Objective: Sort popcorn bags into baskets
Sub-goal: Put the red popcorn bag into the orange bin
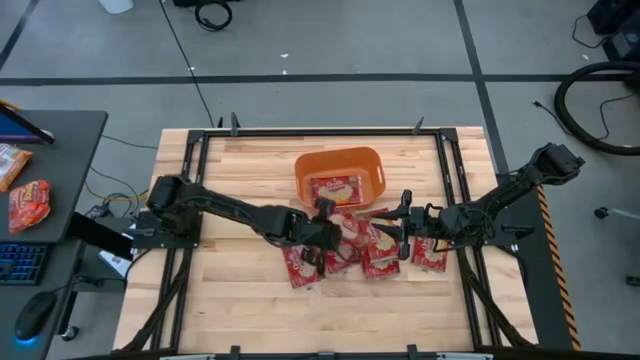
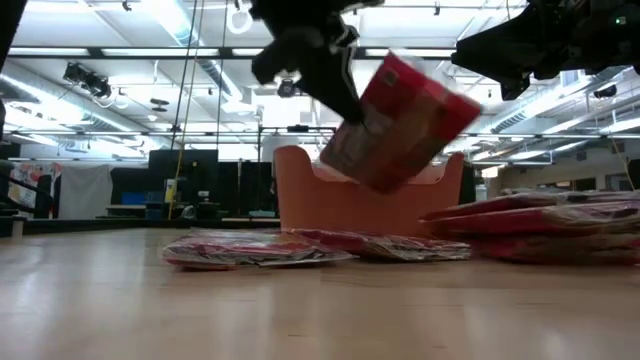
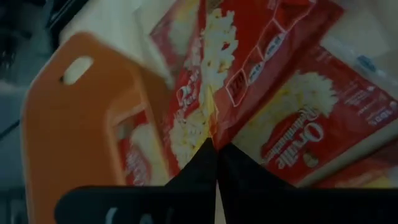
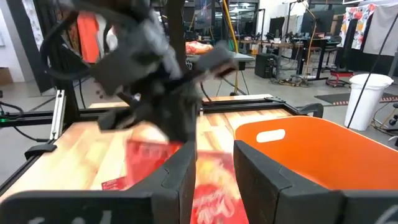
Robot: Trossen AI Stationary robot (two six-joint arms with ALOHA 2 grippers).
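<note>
On the desk at the far left of the high view lies 1 red packet [image 1: 29, 203], with a paler orange-and-white packet [image 1: 10, 162] beside it and a keyboard [image 1: 22, 264] below; both are well apart from the wooden table [image 1: 230, 300]. The left arm reaches from the table's left side toward the middle; the left gripper [image 1: 325, 228] is pinched tight on 1 popcorn bag [image 2: 405, 122], which the low view shows lifted clear of the table and tilted, in front of the orange basket [image 1: 340, 160]; in the left wrist view the 2 dark fingers [image 3: 199, 165] meet at the edge of that bag, with the basket's handle slot well away at the upper left. The basket stands at the table's middle toward the far edge and holds 1 bag [image 1: 335, 189] flat on its floor. Just in front of the basket, several more bags [image 1: 375, 255] lie in an overlapping heap on the wood; 1 bag [image 1: 301, 267] lies at the heap's left end and another [image 1: 431, 254] at its right. The right arm comes in from the table's right side; the right gripper [image 1: 402, 230] hovers over the heap, fingers [image 4: 183, 171] a narrow gap apart and gripping nothing.
</note>
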